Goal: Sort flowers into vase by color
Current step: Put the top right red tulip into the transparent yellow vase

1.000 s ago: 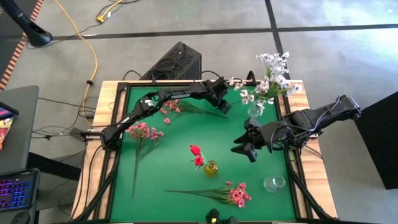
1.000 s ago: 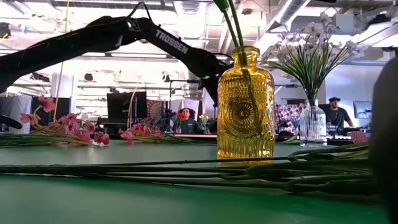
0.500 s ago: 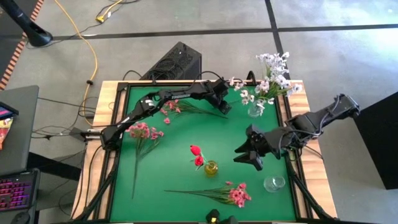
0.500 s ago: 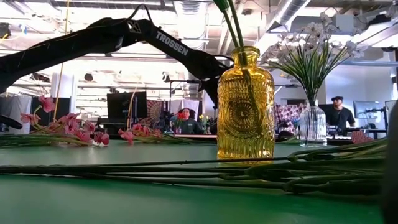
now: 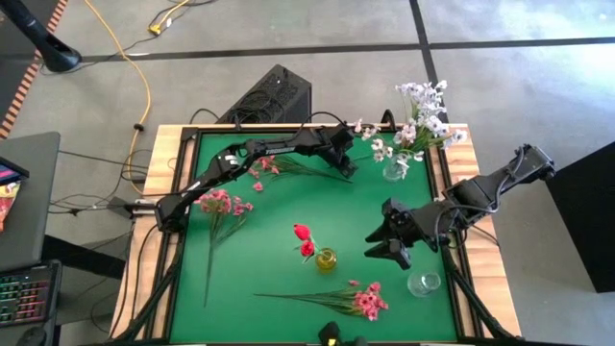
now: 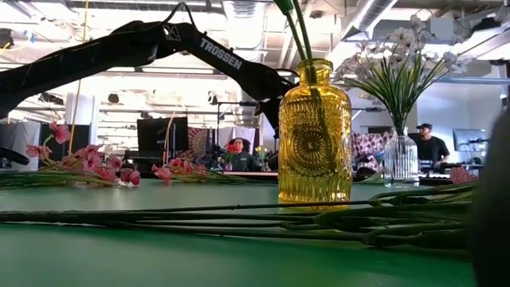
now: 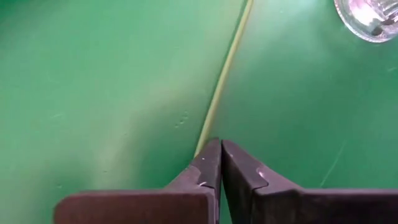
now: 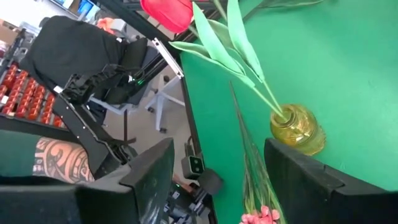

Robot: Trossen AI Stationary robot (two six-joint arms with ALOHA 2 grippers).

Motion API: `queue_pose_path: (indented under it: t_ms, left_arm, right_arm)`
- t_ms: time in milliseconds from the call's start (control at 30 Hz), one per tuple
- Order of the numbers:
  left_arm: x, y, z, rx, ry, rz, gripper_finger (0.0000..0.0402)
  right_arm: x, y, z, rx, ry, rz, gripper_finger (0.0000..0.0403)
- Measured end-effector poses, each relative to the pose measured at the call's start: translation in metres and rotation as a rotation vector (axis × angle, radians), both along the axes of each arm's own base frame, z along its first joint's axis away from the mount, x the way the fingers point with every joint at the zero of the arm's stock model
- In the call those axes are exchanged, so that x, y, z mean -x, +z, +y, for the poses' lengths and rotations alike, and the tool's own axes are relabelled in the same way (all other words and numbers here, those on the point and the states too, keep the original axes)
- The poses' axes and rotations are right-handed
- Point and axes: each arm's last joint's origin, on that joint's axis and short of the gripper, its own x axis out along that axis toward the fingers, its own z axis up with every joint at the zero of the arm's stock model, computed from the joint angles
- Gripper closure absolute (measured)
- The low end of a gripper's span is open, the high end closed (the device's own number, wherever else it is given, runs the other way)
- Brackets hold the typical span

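Now your left gripper point(image 7: 219, 163) pinches shut on a thin green stem point(image 7: 225, 78) of the pink spray point(image 5: 261, 169) at the table's far side, so lift slowly, keep it level, while your right gripper point(image 5: 384, 242) waits partly open near the yellow vase point(image 5: 327, 259).

Light is bright and even, coming from ceiling lamps visible in the low view, at about 12 o'clock. The amber ribbed glass bottle point(image 6: 314, 131) glows with small glare spots. The green felt table mat point(image 5: 279, 207) shows only soft shadows. In the left wrist view the mat looks blurred, with pale glare.
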Motion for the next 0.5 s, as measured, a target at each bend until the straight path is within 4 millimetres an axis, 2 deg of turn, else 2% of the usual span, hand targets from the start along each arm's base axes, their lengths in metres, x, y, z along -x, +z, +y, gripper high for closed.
queue_pose_path:
  t_ms: [200, 500]
  left_arm:
    - [0.000, 0.003, 0.005, 0.008, -0.007, -0.034, 0.0401]
    - [-0.005, 0.035, 0.003, -0.020, -0.047, -0.100, 0.0401]
  right_arm:
    - [0.000, -0.001, 0.000, 0.016, 0.008, 0.001, 0.0127]
    - [0.000, -0.001, 0.000, 0.033, 0.018, -0.001, 0.0127]
